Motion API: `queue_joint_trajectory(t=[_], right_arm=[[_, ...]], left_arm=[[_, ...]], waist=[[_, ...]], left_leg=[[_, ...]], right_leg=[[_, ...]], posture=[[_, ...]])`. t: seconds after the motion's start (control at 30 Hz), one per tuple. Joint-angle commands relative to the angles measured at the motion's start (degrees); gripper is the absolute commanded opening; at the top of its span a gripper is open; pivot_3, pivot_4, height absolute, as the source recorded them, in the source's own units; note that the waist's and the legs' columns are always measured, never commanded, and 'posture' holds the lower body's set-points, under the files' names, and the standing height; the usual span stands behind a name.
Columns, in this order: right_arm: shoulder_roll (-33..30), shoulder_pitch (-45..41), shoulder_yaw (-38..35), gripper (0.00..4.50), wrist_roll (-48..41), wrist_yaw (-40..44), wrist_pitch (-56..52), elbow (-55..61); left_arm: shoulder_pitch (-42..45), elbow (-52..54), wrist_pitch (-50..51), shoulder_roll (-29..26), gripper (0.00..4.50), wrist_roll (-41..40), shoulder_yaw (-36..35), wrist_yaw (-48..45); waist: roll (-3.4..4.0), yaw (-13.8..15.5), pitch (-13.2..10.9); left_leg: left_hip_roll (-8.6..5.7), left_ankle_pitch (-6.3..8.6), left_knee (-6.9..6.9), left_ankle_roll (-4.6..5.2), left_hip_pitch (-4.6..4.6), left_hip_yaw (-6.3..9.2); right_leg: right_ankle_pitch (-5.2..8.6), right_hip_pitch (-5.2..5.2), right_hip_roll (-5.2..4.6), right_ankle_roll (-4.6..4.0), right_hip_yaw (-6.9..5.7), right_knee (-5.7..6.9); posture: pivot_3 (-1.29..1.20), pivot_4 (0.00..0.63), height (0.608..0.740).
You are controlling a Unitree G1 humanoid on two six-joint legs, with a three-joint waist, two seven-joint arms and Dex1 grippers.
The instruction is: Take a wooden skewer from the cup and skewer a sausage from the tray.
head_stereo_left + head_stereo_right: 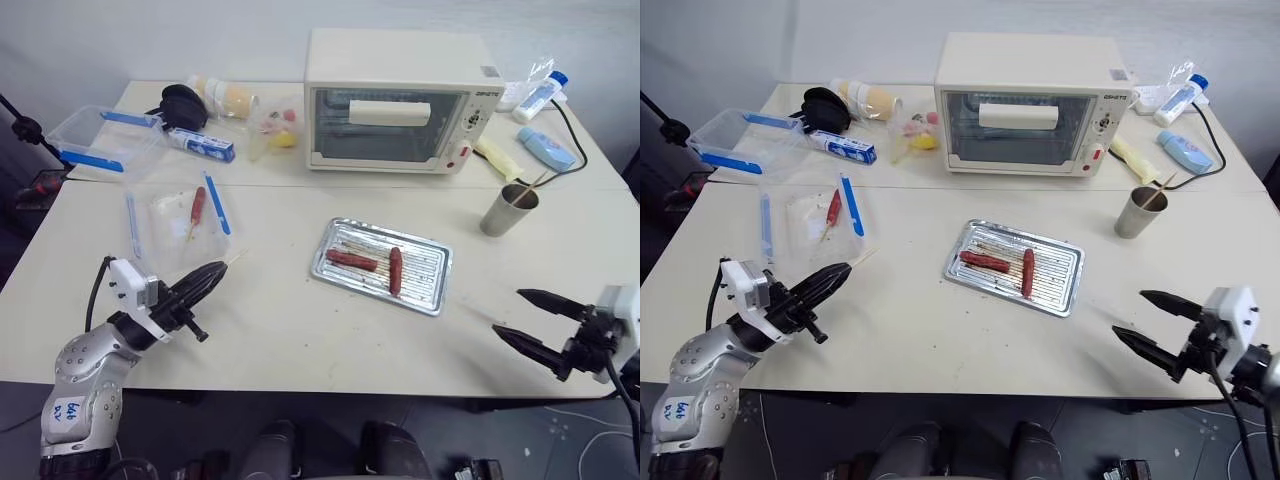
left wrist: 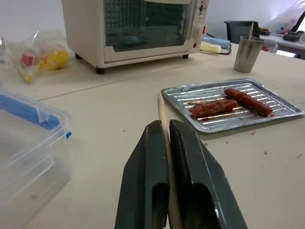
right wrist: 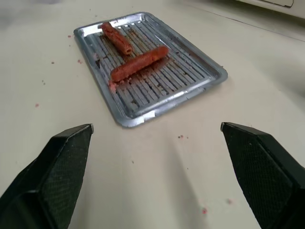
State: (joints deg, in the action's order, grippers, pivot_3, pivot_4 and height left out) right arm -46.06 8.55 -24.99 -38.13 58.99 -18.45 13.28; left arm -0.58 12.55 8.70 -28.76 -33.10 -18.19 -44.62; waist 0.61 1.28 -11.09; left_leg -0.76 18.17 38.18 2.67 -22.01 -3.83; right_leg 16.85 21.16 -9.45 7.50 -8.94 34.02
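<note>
Your left gripper [image 1: 205, 275] sits low over the near left part of the table [image 1: 280, 330], jaws clenched on the wooden skewer [image 2: 162, 112] — in the left wrist view the pale stick runs up between the two black fingers [image 2: 145, 191] and points toward the tray [image 1: 432, 290]. Your right gripper [image 1: 520, 315] hovers at the near right edge with its jaws spread wide and nothing between them. Between the two, the tray lies flat in front of the oven [image 1: 395, 100], holding two sausages: the sausage [image 1: 395, 271] you want is, as far as you can judge, the one nearer the tray's middle, with the other sausage [image 1: 351, 260] just beside it. Past the tray on the right stands the cup [image 1: 507, 209], upright — another stick [image 1: 530, 186] leans out of it.
</note>
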Motion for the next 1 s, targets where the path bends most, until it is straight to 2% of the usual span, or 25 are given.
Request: queue_joint_trajectory(t=[0.03,0.23,0.4,0.67,1.0], right_arm=[[-1.73,-9.31,8.37,4.48,-0.56,-11.41,-14.76,8.33],[3.11,-25.31,21.78,4.48,5.72,-22.86,-26.14,7.11],[7.8,-33.8,29.53,4.48,13.55,-28.31,-27.94,2.33],[11.46,-37.13,34.14,4.48,18.46,-29.19,-29.64,-0.65],[12.55,-37.96,33.61,4.48,21.03,-28.59,-30.93,-2.82]], left_arm=[[0.74,2.11,-0.02,0.28,0.0,-0.8,0.2,0.42],[2.14,3.16,0.17,1.71,0.0,-0.38,2.13,1.65],[3.81,4.33,0.44,2.33,0.0,-0.31,2.92,3.33],[3.48,7.19,1.71,2.74,0.0,-0.45,3.45,5.78],[4.52,6.69,1.72,2.87,0.0,-0.38,3.46,6.11]], waist=[[0.0,-0.09,0.0],[-0.03,0.81,0.02],[-0.05,0.29,0.02],[-0.05,0.02,0.02],[-0.06,-0.01,0.03]], left_leg=[[0.01,0.01,0.0,-0.01,0.0,0.0],[0.02,-0.02,0.0,-0.11,-0.37,0.18],[-0.09,-0.09,0.05,0.03,-0.39,0.0],[-0.08,-0.12,0.06,0.0,-0.35,-0.02],[-0.06,-0.16,0.05,-0.04,-0.33,-0.03]], right_leg=[[0.0,0.02,-0.02,-0.02,0.02,-0.03],[0.03,0.28,0.04,-0.12,0.02,0.01],[-0.02,0.27,0.02,-0.03,-0.13,0.0],[-0.02,0.27,0.05,-0.02,-0.11,0.08],[-0.02,0.28,0.08,-0.03,-0.1,0.12]], posture=[[0.0,0.15,0.74],[0.0,0.15,0.74],[0.0,0.15,0.74],[0.0,0.15,0.74],[0.0,0.15,0.74]])
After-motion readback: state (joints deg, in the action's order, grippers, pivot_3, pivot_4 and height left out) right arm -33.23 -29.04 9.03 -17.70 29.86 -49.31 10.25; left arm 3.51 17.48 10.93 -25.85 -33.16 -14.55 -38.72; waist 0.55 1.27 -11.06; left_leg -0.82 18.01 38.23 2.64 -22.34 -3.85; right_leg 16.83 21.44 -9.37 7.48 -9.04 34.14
